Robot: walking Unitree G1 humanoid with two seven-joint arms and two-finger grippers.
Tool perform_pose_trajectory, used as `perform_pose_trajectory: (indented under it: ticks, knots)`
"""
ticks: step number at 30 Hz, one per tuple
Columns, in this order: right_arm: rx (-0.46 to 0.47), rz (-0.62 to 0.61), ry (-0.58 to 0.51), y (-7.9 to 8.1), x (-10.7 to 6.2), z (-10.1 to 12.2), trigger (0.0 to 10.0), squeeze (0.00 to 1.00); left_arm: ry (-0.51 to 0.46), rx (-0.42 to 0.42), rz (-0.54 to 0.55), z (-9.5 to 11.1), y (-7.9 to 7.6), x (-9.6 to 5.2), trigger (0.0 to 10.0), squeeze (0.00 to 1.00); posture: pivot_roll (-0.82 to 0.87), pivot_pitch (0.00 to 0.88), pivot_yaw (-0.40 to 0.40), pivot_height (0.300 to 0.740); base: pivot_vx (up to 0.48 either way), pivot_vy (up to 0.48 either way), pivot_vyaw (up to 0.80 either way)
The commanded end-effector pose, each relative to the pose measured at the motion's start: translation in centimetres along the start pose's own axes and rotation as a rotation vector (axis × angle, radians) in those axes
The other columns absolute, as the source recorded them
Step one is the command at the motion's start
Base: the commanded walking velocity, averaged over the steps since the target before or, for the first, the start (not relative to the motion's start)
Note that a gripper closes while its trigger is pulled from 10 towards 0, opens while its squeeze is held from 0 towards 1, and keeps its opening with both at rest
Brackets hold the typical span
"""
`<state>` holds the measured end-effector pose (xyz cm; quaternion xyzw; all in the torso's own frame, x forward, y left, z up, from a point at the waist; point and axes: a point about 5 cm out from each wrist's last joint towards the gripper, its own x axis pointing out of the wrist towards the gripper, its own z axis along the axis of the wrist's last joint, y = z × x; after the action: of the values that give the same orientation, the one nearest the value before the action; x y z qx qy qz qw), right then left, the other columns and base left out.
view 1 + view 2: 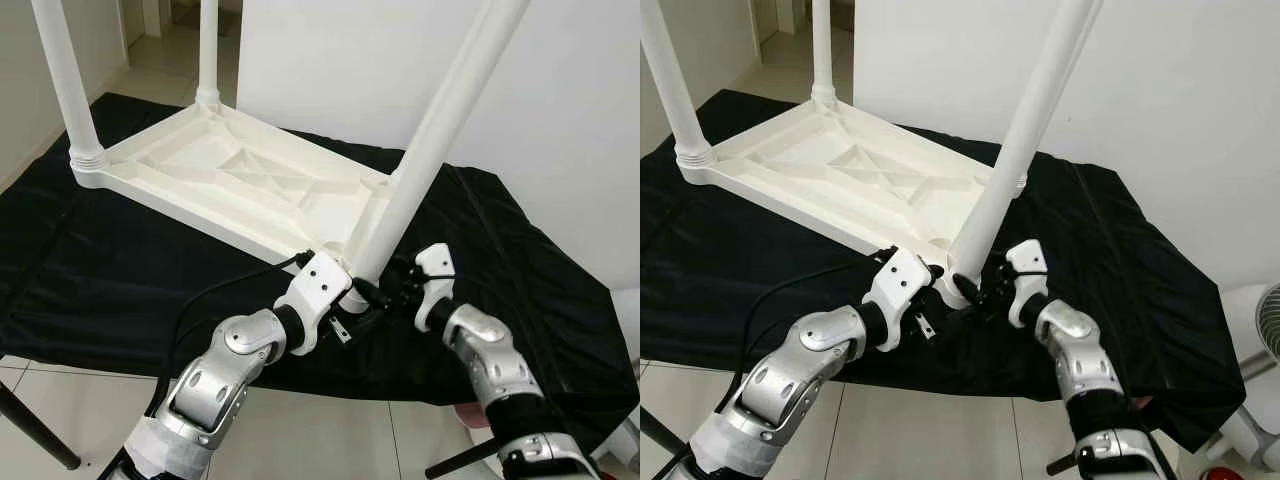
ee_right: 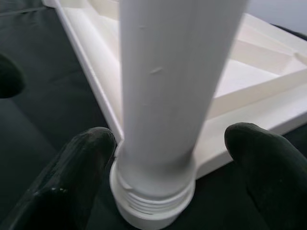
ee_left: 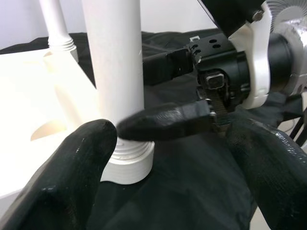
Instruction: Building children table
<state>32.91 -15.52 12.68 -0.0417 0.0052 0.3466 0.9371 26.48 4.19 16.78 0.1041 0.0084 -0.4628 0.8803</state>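
A white plastic table [image 1: 240,180] lies upside down on a black cloth [image 1: 100,280]. At its near right corner a white leg [image 1: 440,130] stands tilted, its threaded foot [image 2: 153,206] resting at the corner socket. My right gripper [image 2: 170,139] is open and straddles this leg just above the threads, with one finger [image 2: 81,177] against it. My left gripper [image 3: 170,132] is open on the other side of the foot, with the leg [image 3: 115,72] just beyond its fingertips. The right gripper's finger [image 3: 163,122] crosses in front of the leg.
Two more white legs [image 1: 65,80] [image 1: 207,50] stand upright at the table's far corners. A white wall [image 1: 560,100] rises behind on the right. The cloth's edge drops to tiled floor [image 1: 330,440] in front. A fan [image 1: 1265,320] stands at the far right.
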Motion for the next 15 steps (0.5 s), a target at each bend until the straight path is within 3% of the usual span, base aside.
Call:
perform_pose_trajectory:
  ticks: [1,8,15]
  knots:
    - [0.000,0.023,0.027,-0.8,-0.2,-0.4,10.0,0.00,0.007,0.009,-0.023,0.0,-0.3,0.0,10.0,0.00,0.06,0.000,-0.175,0.740,0.000,0.000,0.00]
    - [0.009,0.082,0.050,-1.1,1.3,-0.2,10.0,0.00,0.013,0.011,-0.029,0.0,-0.3,0.0,10.0,0.00,0.07,0.000,-0.170,0.740,0.000,0.000,0.00]
    - [-0.005,0.119,0.057,0.0,3.3,-0.4,10.0,0.00,0.014,0.014,-0.030,0.1,-0.2,0.0,10.0,0.00,0.07,0.000,-0.166,0.740,0.000,0.000,0.00]
